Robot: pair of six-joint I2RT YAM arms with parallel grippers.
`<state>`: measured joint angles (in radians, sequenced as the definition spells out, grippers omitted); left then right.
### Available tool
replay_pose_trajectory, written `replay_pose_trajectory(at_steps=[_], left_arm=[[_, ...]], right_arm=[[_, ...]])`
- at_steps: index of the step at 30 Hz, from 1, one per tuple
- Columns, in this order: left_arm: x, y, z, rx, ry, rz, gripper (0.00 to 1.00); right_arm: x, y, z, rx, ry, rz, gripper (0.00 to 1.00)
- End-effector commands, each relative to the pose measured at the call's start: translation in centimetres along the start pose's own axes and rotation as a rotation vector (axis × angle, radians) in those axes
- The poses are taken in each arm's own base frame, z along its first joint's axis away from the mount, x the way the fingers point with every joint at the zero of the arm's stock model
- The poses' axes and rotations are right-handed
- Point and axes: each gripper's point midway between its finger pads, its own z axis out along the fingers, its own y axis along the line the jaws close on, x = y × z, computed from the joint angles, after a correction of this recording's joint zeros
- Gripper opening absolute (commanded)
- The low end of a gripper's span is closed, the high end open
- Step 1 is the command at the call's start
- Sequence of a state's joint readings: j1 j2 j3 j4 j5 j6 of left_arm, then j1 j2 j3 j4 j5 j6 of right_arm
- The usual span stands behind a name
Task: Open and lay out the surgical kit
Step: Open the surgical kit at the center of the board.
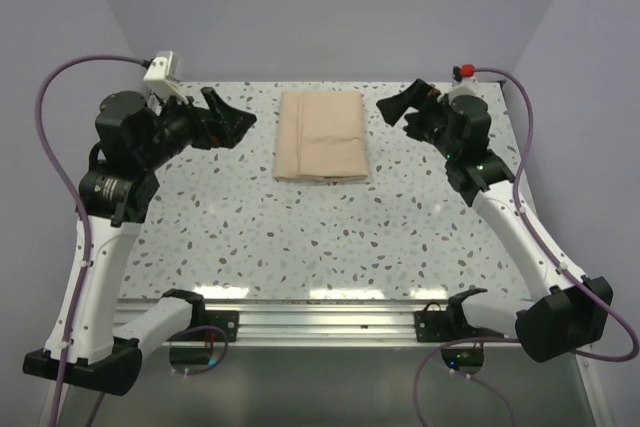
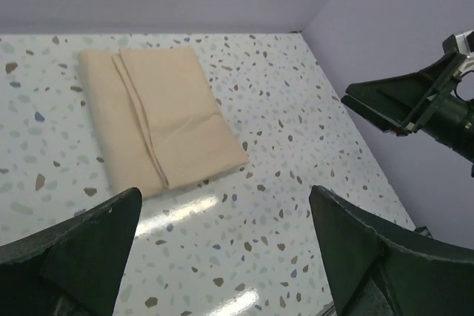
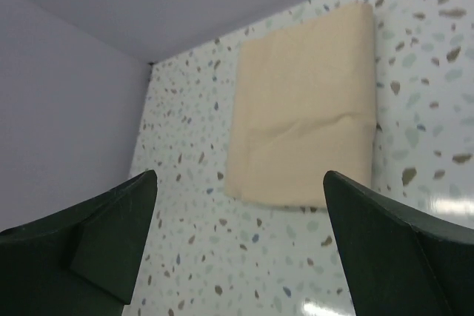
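Observation:
The surgical kit (image 1: pixel 321 136) lies folded shut as a beige cloth bundle at the far middle of the speckled table (image 1: pixel 320 232). It also shows in the left wrist view (image 2: pixel 155 125) and the right wrist view (image 3: pixel 307 105). What is inside the wrap is hidden. My left gripper (image 1: pixel 228 119) hovers to the left of the bundle, open and holding nothing. My right gripper (image 1: pixel 393 105) hovers to its right, also open and holding nothing. Both are apart from the cloth. In the left wrist view the right gripper (image 2: pixel 385 107) appears across the table.
Lilac walls close the table at the back and on both sides. A metal rail (image 1: pixel 330 312) carrying the arm bases runs along the near edge.

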<state>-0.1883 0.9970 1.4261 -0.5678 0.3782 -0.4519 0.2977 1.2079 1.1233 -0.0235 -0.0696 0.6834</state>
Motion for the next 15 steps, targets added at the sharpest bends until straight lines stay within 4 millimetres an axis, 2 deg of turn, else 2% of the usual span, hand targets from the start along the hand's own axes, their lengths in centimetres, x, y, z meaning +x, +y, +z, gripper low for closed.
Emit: replay_pose_trajectory(at_steps=[1, 2, 3, 4, 5, 6, 7, 8, 9, 10, 11, 12, 13, 14, 15], left_arm=[[3.0, 2.4, 1.4, -0.064, 0.123, -0.023, 1.00], [3.9, 1.2, 1.5, 0.019, 0.166, -0.025, 1.00], [4.9, 0.9, 2.3, 0.087, 0.181, -0.027, 1.00], [5.5, -0.1, 2.7, 0.166, 0.189, -0.050, 1.00], [6.8, -1.8, 3.0, 0.290, 0.216, -0.146, 1.00], [8.4, -1.9, 2.9, 0.305, 0.275, -0.236, 1.00], [7.6, -2.4, 3.3, 0.360, 0.224, -0.239, 1.00], [7.5, -2.3, 3.6, 0.361, 0.193, -0.264, 1.00], [8.0, -2.3, 3.4, 0.358, 0.168, -0.298, 1.00], [7.3, -1.6, 3.8, 0.318, 0.126, -0.285, 1.00], [6.0, -1.5, 3.9, 0.285, 0.103, -0.258, 1.00], [8.2, 0.7, 4.9, 0.180, 0.198, -0.251, 1.00], [8.2, 2.5, 5.6, 0.086, 0.198, -0.228, 1.00], [8.4, 3.5, 6.0, 0.041, 0.215, -0.204, 1.00], [8.4, 4.5, 6.5, 0.009, 0.223, -0.150, 1.00]], right_arm=[[9.0, -3.6, -3.3, 0.229, 0.281, 0.096, 0.99], [9.7, -4.5, -4.3, 0.267, 0.272, 0.059, 0.98], [9.3, -3.8, -5.9, 0.264, 0.244, 0.052, 0.99], [9.3, -4.2, -6.5, 0.281, 0.241, 0.055, 0.99], [9.1, -4.9, -7.6, 0.325, 0.248, 0.033, 0.99], [8.9, -5.0, -8.0, 0.341, 0.256, 0.015, 0.99], [8.7, -5.3, -8.4, 0.365, 0.265, -0.007, 0.99], [7.2, -5.3, -8.7, 0.391, 0.236, -0.053, 0.99], [7.1, -5.5, -9.1, 0.413, 0.250, -0.084, 0.98], [6.8, -5.6, -8.8, 0.426, 0.248, -0.106, 0.98], [5.6, -4.8, -8.5, 0.410, 0.228, -0.135, 0.99], [5.6, -4.5, -7.8, 0.400, 0.250, -0.149, 0.99], [6.8, -4.7, -6.1, 0.405, 0.314, -0.178, 0.99], [6.1, -3.4, -4.7, 0.371, 0.332, -0.209, 0.99], [7.3, -2.9, -3.8, 0.351, 0.403, -0.226, 0.98]])
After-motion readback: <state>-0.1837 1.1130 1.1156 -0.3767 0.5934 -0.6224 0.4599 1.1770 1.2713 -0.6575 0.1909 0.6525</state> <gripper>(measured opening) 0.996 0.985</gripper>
